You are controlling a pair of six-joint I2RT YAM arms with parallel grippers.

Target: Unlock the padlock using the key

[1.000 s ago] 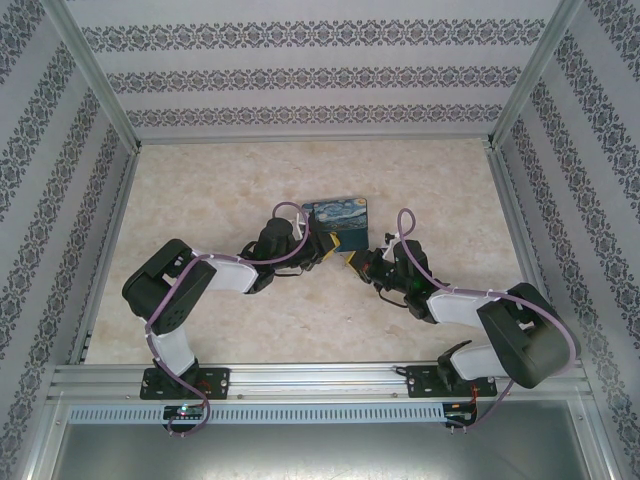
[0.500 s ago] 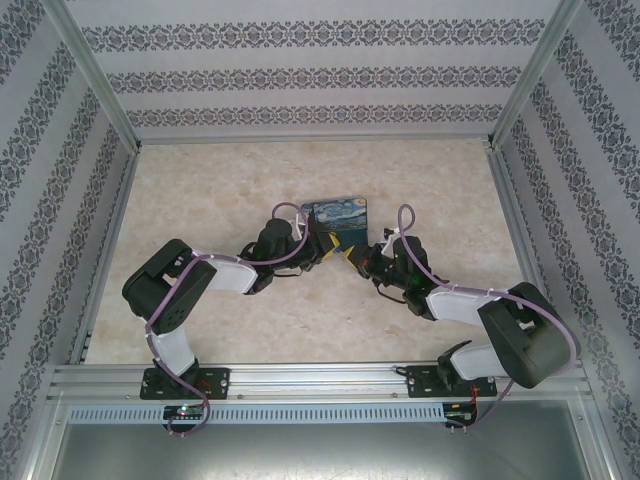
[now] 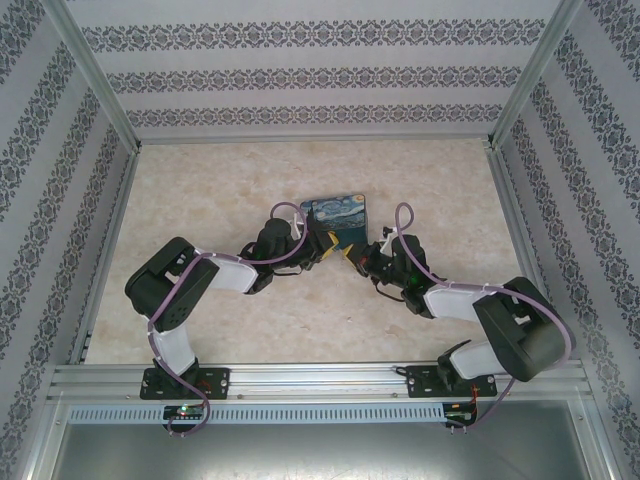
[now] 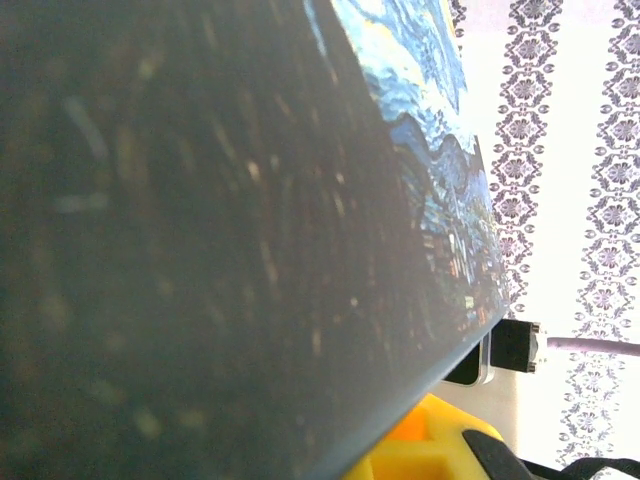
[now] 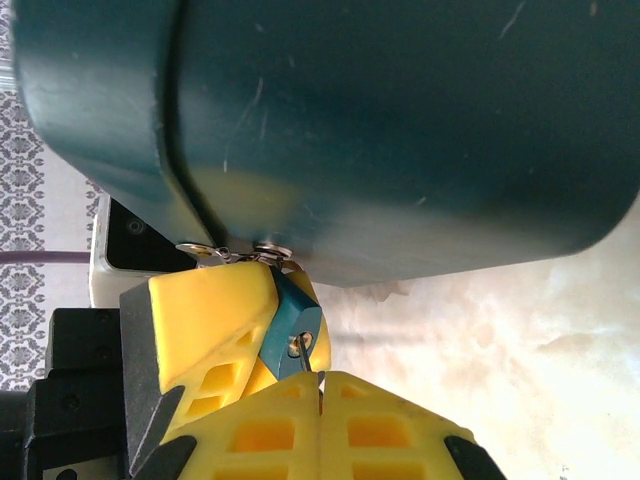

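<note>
Against the near edge of the tin (image 5: 400, 120), my left hand (image 3: 319, 246) was closed on the small blue padlock (image 5: 289, 318), with the keyhole end turned toward my right hand (image 5: 320, 382). My right hand was pinched fully shut on the key (image 5: 306, 356). Its thin shaft ran straight from my fingertips to the keyhole, the tip apparently at or just inside it. Key and keyhole lay on one line, so I judged the next move to be a push along that line, then a twist.
</note>
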